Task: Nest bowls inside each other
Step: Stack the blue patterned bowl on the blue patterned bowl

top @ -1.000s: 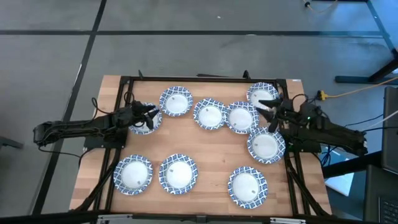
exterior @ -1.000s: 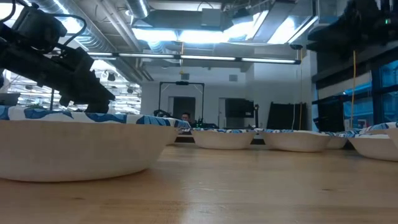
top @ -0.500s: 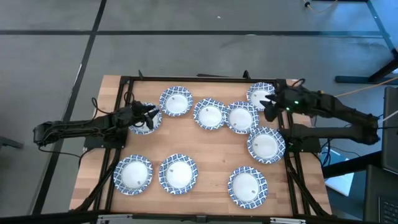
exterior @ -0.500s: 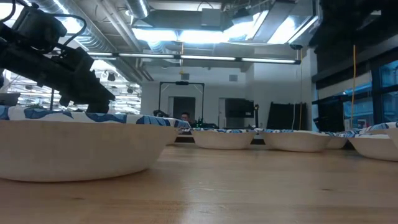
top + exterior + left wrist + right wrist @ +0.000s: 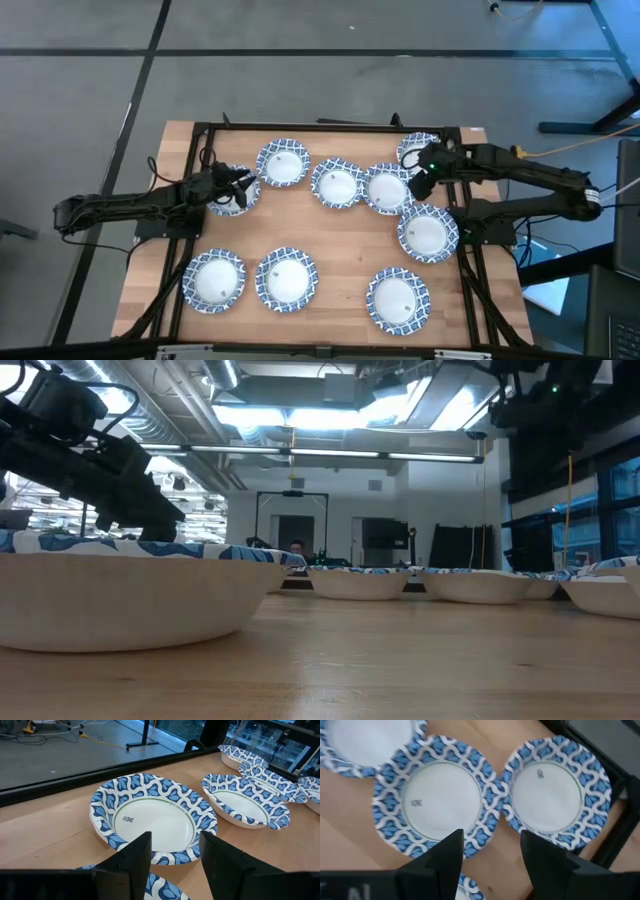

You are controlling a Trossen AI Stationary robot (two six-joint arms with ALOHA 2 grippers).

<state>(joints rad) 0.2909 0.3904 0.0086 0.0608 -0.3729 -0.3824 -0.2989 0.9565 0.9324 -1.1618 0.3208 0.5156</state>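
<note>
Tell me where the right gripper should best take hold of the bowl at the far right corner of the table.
Probably by the patterned rim, coming from above. The corner bowl sits upright and shallow, and its rim touches or overlaps its neighbour on one side, so the free edge facing away suits best. The right gripper, empty and open, hovers over it.

Nine bowls (image 5: 287,279) on table (image 5: 340,250); R gripper (image 5: 420,182) above back-right ones.

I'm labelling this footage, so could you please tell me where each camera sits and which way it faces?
High view: overhead, straight down on the table; both arms show.
Low view: table-top height, level across the nearest bowl into the room; the left arm shows.
Left wrist view: forward past its own open fingers at bowls.
Right wrist view: down past its fingers at two bowls.
Shared: the high and right wrist views both show the corner bowl.
</note>
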